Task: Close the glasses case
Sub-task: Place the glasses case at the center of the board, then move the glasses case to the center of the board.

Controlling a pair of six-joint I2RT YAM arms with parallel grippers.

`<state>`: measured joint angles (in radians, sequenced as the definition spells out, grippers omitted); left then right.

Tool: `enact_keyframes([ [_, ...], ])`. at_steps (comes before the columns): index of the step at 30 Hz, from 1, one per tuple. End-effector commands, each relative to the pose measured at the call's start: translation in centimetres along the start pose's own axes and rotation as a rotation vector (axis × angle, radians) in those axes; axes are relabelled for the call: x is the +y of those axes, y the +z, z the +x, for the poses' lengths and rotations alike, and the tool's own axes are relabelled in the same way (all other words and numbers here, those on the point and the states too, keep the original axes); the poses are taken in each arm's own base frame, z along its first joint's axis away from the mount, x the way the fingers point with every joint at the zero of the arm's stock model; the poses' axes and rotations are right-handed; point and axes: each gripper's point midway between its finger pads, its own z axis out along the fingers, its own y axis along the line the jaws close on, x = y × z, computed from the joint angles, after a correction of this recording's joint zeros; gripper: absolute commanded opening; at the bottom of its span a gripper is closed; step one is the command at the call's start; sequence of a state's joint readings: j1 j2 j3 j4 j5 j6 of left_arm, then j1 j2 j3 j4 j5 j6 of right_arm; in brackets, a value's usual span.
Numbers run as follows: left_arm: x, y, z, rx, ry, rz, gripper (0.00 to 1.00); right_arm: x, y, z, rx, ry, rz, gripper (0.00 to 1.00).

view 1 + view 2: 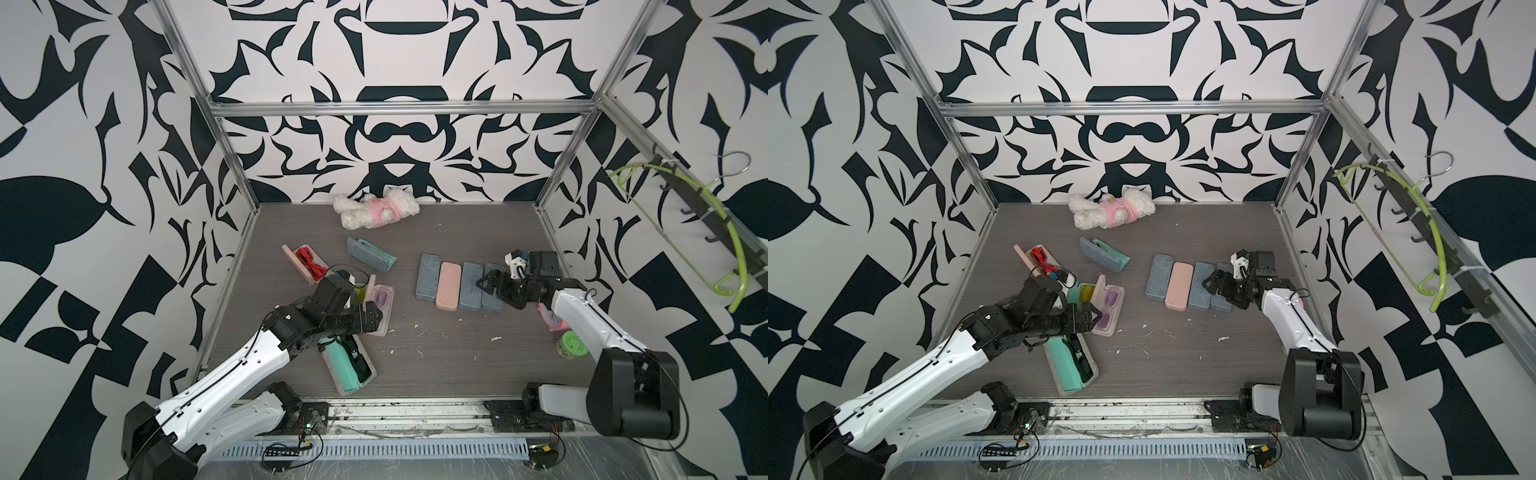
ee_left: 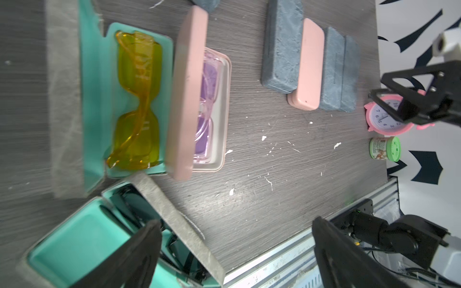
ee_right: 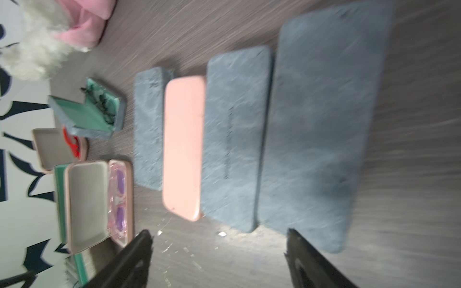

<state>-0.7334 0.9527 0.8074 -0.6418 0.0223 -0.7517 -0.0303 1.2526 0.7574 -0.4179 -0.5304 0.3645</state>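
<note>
We hold the left gripper (image 1: 368,320) empty, fingers spread wide. The open pink case (image 2: 187,99) lies just ahead of them, lid not yet down. Before the right gripper (image 1: 487,282), fingers also spread, four cases (image 1: 469,286) lie closed.

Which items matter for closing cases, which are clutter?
Job: pink case with purple glasses; teal-lined case with yellow glasses; grey case with dark glasses; pink case with red glasses; open blue case; four closed cases.
Clutter: plush toy; pink clock; green jar; green hanger.
</note>
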Motion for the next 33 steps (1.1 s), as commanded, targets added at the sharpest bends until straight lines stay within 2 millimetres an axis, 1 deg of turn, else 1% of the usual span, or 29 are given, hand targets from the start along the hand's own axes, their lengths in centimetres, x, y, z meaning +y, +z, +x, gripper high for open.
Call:
enact_keyframes([
  [1,0.9,0.3,0.4,0.040,0.005,-0.019,0.99,3.6,0.0,1.6,0.010,-0.076,-0.085,0.91],
  [4,1.0,1.0,-0.6,0.042,0.019,-0.032,0.99,5.8,0.7,3.7,0.026,-0.132,-0.091,0.92],
  [6,1.3,1.6,-1.4,0.046,0.017,-0.039,1.00,7.1,1.4,5.3,0.045,-0.139,-0.109,0.91],
  [9,1.1,2.6,-2.4,0.051,0.014,-0.019,0.94,9.1,2.8,7.8,0.073,-0.165,-0.107,0.88],
  [11,0.9,3.1,-3.2,0.042,0.026,-0.017,0.91,10.4,4.2,9.4,0.097,-0.181,-0.081,0.85],
  [13,1.2,3.4,-3.8,0.044,0.016,-0.024,0.88,11.5,5.6,10.6,0.122,-0.189,-0.049,0.81],
  [14,1.2,3.4,-3.9,0.044,0.007,-0.019,0.86,12.4,6.5,11.3,0.141,-0.204,-0.037,0.79],
  [17,1.0,3.2,-4.5,0.014,-0.020,0.011,0.86,14.3,9.3,13.0,0.197,-0.238,0.026,0.73],
  [20,1.0,2.7,-4.5,0.000,-0.037,0.031,0.86,15.9,12.1,13.8,0.238,-0.258,0.082,0.61],
  [21,1.0,2.4,-4.5,-0.006,-0.039,0.032,0.86,16.4,12.8,14.0,0.246,-0.258,0.091,0.58],
  [22,1.1,2.2,-4.5,-0.009,-0.042,0.033,0.82,16.9,13.5,14.2,0.249,-0.260,0.099,0.55],
  [25,1.4,1.6,-4.4,-0.024,-0.049,0.033,0.82,18.1,15.1,14.6,0.256,-0.273,0.139,0.50],
  [29,1.5,1.3,-4.1,-0.029,-0.054,0.037,0.82,17.9,16.2,14.4,0.245,-0.277,0.211,0.42],
  [33,1.7,1.1,-3.9,-0.027,-0.056,0.036,0.82,17.2,16.2,13.9,0.222,-0.267,0.255,0.37],
])
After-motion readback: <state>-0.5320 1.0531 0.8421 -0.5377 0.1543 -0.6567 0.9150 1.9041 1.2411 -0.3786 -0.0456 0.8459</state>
